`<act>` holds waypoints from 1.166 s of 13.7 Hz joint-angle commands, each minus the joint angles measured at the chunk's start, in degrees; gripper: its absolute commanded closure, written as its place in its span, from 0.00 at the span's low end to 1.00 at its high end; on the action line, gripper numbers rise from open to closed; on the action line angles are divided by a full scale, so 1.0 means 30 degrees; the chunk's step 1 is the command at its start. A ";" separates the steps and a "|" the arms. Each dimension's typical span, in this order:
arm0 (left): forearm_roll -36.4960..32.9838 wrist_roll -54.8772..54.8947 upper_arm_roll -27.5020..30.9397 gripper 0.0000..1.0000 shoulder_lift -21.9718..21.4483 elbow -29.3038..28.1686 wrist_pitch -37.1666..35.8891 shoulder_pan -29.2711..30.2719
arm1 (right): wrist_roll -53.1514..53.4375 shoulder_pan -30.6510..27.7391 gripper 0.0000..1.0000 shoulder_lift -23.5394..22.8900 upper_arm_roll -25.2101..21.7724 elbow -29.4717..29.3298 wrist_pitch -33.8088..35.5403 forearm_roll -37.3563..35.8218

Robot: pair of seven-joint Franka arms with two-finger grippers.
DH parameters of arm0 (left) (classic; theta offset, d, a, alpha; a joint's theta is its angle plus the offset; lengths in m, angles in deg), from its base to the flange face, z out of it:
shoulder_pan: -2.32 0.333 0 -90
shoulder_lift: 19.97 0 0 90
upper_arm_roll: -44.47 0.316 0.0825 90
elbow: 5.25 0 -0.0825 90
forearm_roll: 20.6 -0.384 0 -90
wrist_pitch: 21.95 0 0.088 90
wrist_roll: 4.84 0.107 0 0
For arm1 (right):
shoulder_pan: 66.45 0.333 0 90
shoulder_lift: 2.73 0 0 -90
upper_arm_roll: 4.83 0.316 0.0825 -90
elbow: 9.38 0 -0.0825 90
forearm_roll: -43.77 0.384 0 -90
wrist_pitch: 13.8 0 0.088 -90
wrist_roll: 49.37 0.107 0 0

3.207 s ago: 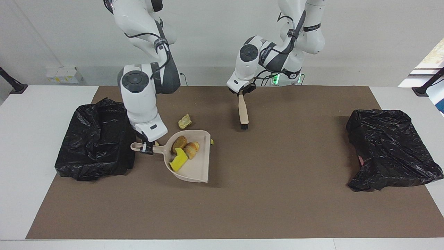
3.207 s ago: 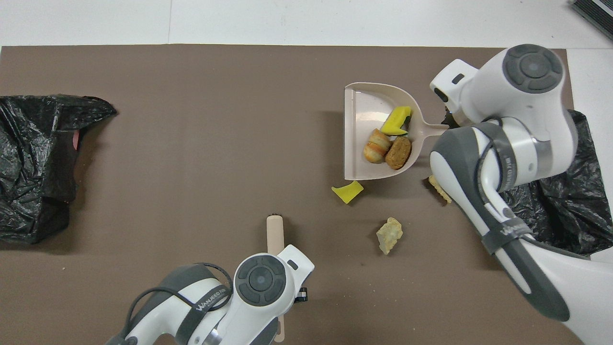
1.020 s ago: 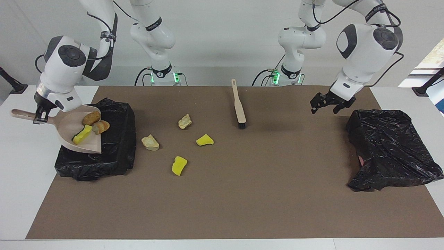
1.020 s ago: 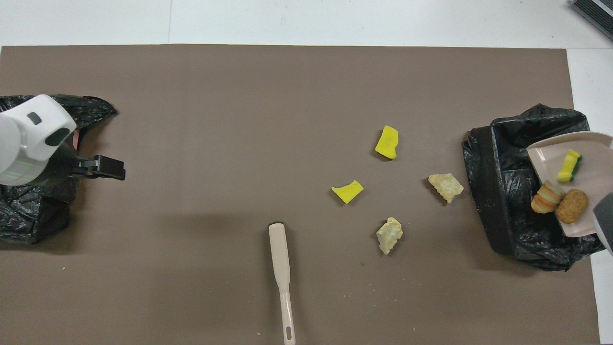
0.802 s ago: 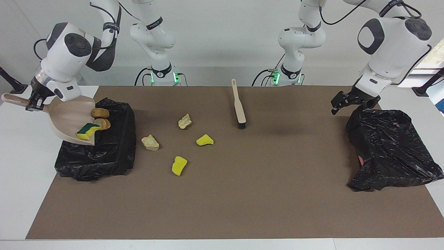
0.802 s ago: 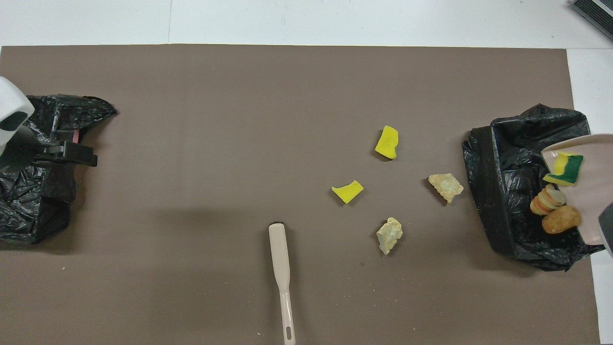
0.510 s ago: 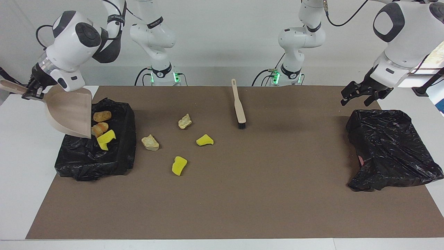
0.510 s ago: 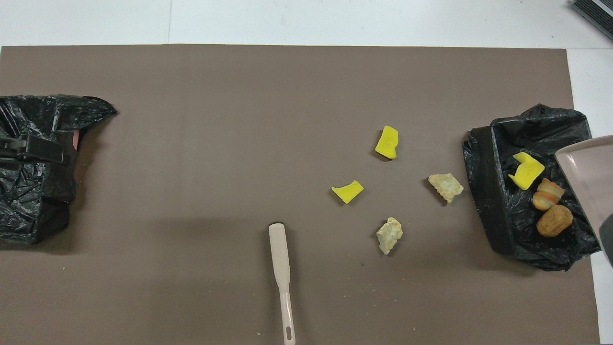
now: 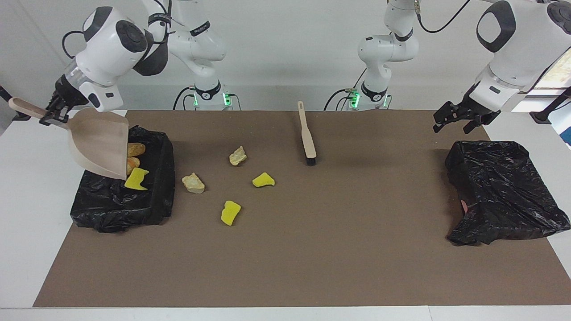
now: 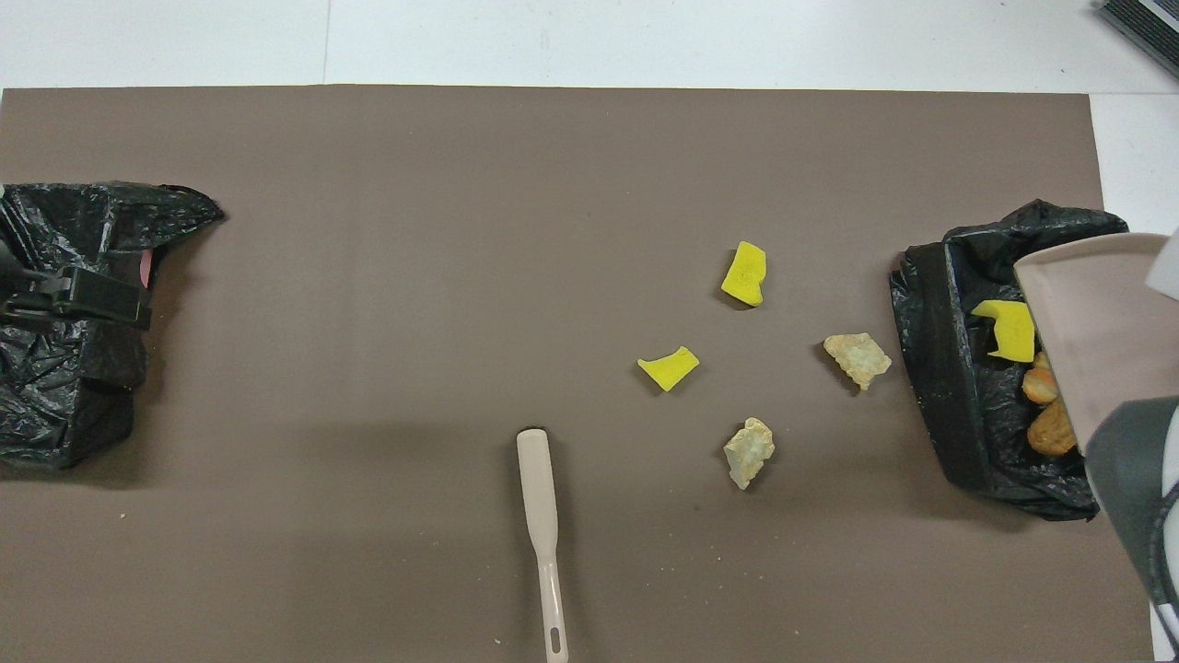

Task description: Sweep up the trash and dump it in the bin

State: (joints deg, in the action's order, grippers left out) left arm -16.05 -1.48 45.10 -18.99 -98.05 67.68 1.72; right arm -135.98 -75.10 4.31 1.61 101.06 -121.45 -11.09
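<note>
My right gripper (image 9: 49, 117) is shut on the handle of the beige dustpan (image 9: 100, 145), which hangs tipped steeply over the black-lined bin (image 9: 120, 200) at the right arm's end. In the bin (image 10: 953, 405) lie a yellow chunk (image 9: 136, 179) and two brown lumps (image 9: 134, 149), partly hidden by the pan (image 10: 1096, 322). Several scraps of trash stay on the mat: two beige lumps (image 9: 237, 155) (image 9: 193, 183) and two yellow chunks (image 9: 263, 179) (image 9: 230, 212). My left gripper (image 9: 453, 125) hangs open and empty.
The beige hand brush (image 9: 307, 133) lies on the brown mat (image 9: 339, 249) near the robots, bristles pointing away from them. A second black bag (image 9: 499, 191) sits at the left arm's end, with the left gripper (image 10: 83, 296) over it.
The dustpan has tipped steeply and its three scraps have slid out into the bin. The left gripper has risen and moved toward the left arm's end of the table.
</note>
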 commanded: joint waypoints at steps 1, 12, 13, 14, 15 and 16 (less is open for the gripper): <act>-0.0461 -0.0006 0.0023 0.00 -0.0183 -0.0266 0.0036 -0.0444 | 0.2027 0.1497 1.00 -0.0617 0.0052 -0.1358 0.1545 0.2542; -0.1486 -0.0153 -0.0006 0.00 -0.0212 -0.0354 0.0212 -0.1031 | 1.8919 0.6307 1.00 -0.6674 0.0198 -1.0200 0.6029 1.0247; -0.1486 -0.0153 -0.0006 0.00 -0.0212 -0.0325 0.0183 -0.1030 | 2.1029 0.6424 1.00 -0.7611 0.0256 -1.1283 0.6322 1.1041; -0.1486 -0.0153 -0.0006 0.00 -0.0212 -0.0296 0.0183 -0.1030 | 2.3138 0.6976 1.00 -0.8520 0.0286 -1.2193 0.6498 1.1368; -0.1486 -0.0153 -0.0006 0.00 -0.0212 -0.0296 0.0183 -0.1030 | 2.5248 0.7678 1.00 -0.9167 0.0315 -1.2869 0.6558 1.1545; -0.1486 -0.0182 -0.0006 0.00 -0.0212 -0.0267 0.0212 -0.1030 | 2.7241 0.7888 1.00 -0.9753 0.0345 -1.3427 0.6472 1.2011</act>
State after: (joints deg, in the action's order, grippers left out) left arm -19.24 -1.47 44.61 -18.99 -98.16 67.74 -0.66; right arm -63.85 -53.11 -19.60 2.26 68.24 -104.34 22.40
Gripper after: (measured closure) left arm 0.000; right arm 0.683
